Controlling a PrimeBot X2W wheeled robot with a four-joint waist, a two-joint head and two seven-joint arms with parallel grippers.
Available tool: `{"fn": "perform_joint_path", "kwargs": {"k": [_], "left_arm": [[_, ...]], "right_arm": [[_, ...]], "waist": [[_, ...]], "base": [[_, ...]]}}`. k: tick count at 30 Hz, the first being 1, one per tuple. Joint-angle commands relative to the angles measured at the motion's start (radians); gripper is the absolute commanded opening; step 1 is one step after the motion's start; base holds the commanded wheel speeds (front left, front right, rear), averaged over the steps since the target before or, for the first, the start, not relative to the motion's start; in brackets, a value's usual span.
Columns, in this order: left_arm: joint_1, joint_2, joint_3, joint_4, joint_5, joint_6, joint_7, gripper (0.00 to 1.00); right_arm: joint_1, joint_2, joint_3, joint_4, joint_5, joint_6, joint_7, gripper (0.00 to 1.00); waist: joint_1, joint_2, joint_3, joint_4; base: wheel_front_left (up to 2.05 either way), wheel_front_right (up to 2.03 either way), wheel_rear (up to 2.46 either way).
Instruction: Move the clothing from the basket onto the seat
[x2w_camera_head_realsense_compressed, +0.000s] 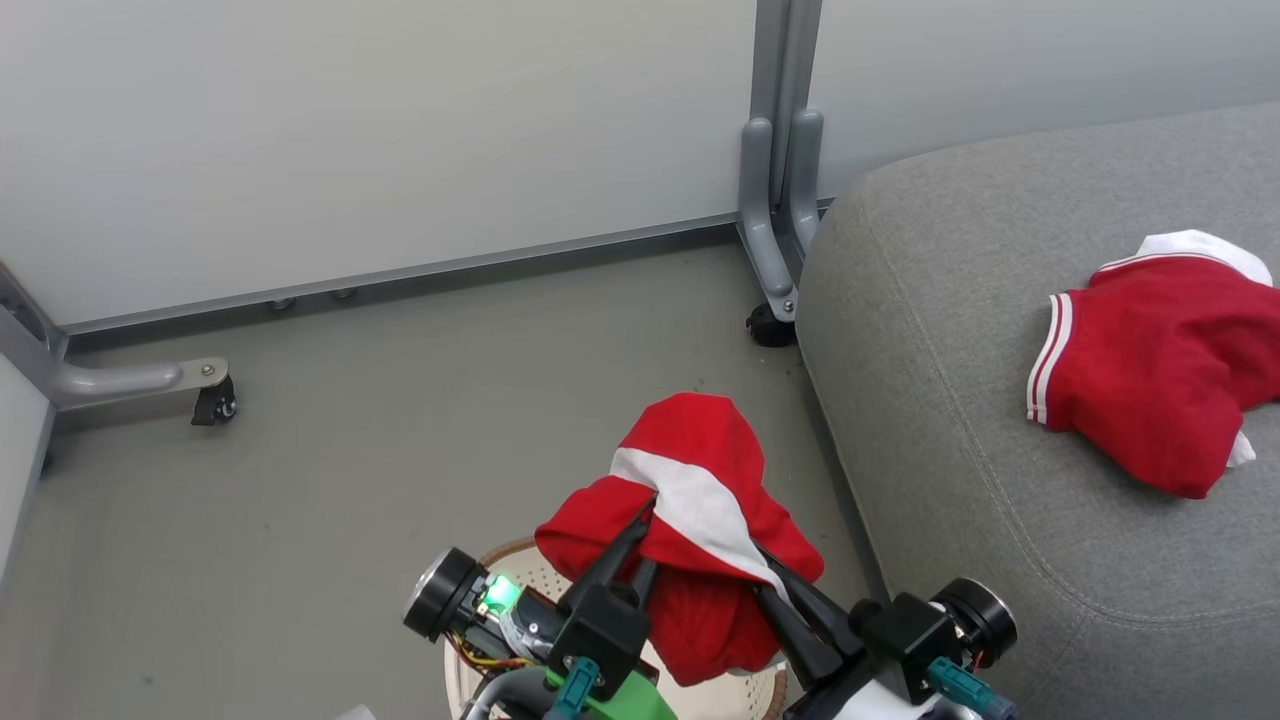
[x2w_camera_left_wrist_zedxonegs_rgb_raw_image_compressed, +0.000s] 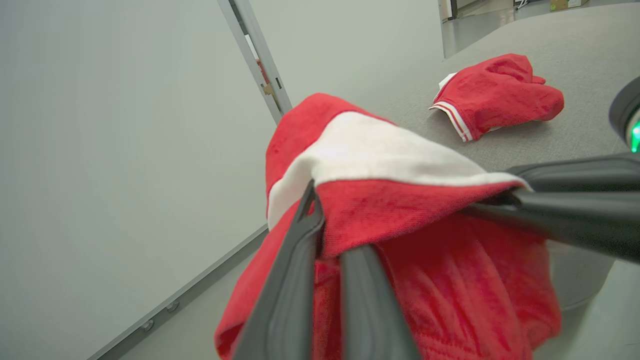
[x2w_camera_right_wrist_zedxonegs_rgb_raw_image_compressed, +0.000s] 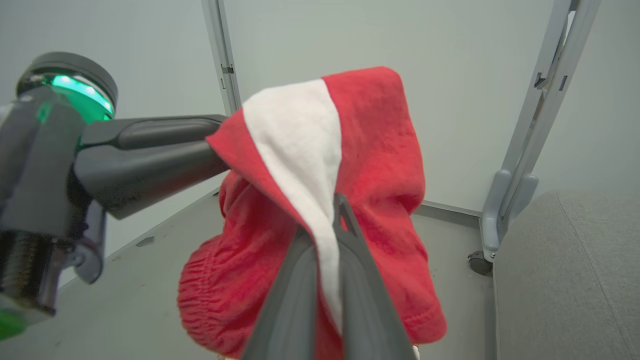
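**Carrying the last garment across to the seat**

Clamping the left gripper (x2w_camera_head_realsense_compressed: 645, 540) shut on a red fold of the banded garment (x2w_camera_head_realsense_compressed: 700, 500), and the right gripper (x2w_camera_head_realsense_compressed: 768, 580) shut on the edge of its white band. Holding it up between the two, clear above the basket (x2w_camera_head_realsense_compressed: 505, 552) on the floor (x2w_camera_head_realsense_compressed: 350, 450). Gripping at two points probably to keep the cloth spread and its loose hem from dragging on the rim. Hanging it just left of the seat (x2w_camera_head_realsense_compressed: 950, 450), not yet over it (so a sideways carry looks like the step in hand). Leaving the striped garment (x2w_camera_head_realsense_compressed: 1150, 390) crumpled on the seat, well apart from both grippers and already delivered.

Getting the layout from the head view: the basket underneath, and the gap between the hanging cloth and the seat's rounded edge. Getting the bite itself from the wrist views. Seeing, in the left one, red cloth wedged between the dark fingers (x2w_camera_left_wrist_zedxonegs_rgb_raw_image_compressed: 290, 300) with the band folded over their tips. Seeing, in the right one, the white band running straight down into the closed pinch and the gathered hem drooping below.
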Motion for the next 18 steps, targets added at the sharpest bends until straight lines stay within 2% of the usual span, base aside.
{"fn": "perform_joint_path", "kwargs": {"k": [1,18], "left_arm": [[-0.014,0.007,0.007,-0.002,-0.004,0.0,-0.009,1.0],[-0.019,0.034,-0.016,-0.007,-0.044,-0.044,-0.012,1.0]], "right_arm": [[0.01,0.001,-0.004,-0.002,0.011,-0.001,-0.003,0.0],[0.028,0.011,-0.059,0.002,0.007,-0.001,-0.003,0.0]], "waist": [[0.0001,0.0,0.002,0.001],[0.0001,0.0,0.01,0.001]], "base": [[0.0,0.0,0.0],[0.0,0.0,0.0]]}}
